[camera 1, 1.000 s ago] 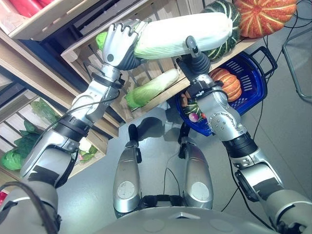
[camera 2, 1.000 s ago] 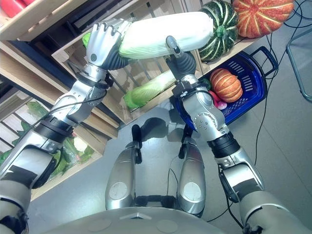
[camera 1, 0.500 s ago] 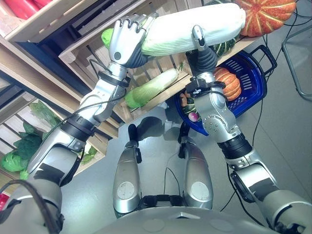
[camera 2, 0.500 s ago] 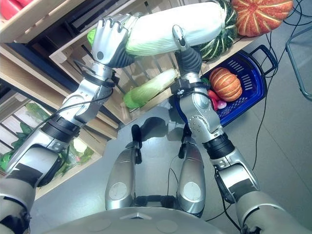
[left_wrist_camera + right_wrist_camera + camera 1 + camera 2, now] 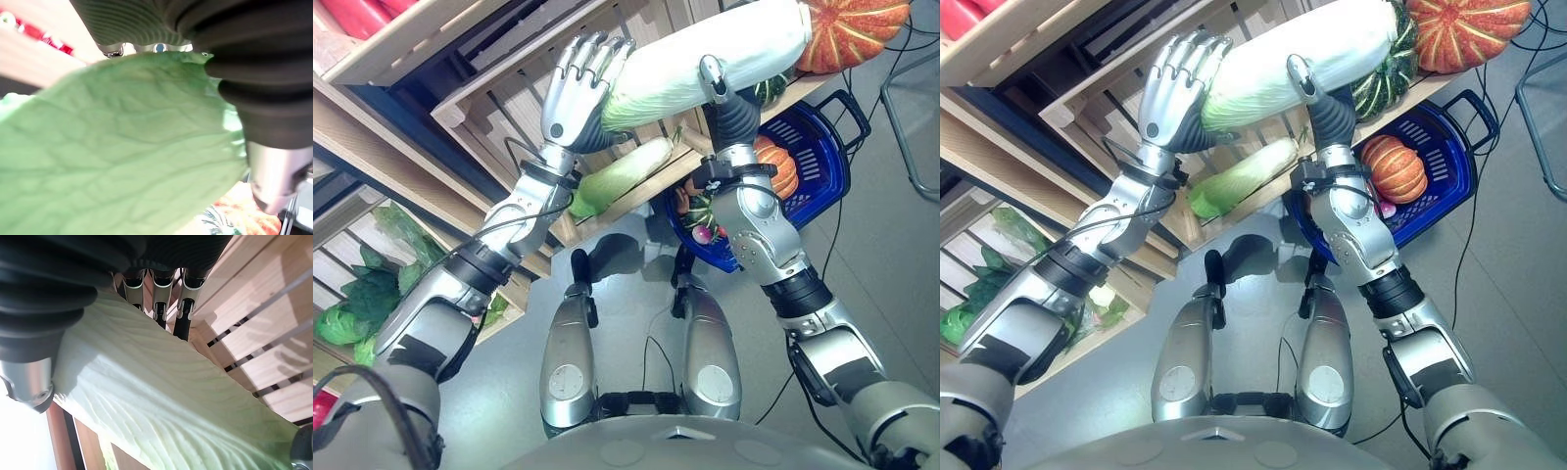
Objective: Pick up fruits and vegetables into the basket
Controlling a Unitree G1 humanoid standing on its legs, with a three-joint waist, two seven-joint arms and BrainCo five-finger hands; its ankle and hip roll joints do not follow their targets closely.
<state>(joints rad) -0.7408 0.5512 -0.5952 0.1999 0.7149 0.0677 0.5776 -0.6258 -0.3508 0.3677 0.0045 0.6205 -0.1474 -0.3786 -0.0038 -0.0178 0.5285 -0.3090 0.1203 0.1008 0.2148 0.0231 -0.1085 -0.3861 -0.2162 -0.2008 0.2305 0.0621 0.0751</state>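
Cabbage (image 5: 705,59): long napa, held between both hands.
Left hand (image 5: 576,88): fingers straight, flat against leafy end.
Right hand (image 5: 722,98): my fingers curled round it.
Risk: it could have slipped short of the basket (image 5: 827,162).

The long pale-green napa cabbage (image 5: 705,64) hides most of the dark-green striped squash (image 5: 1376,83). The right arm covers part of the blue plastic basket (image 5: 822,162). The orange ribbed pumpkin (image 5: 852,34) is cut off at the frame edge.
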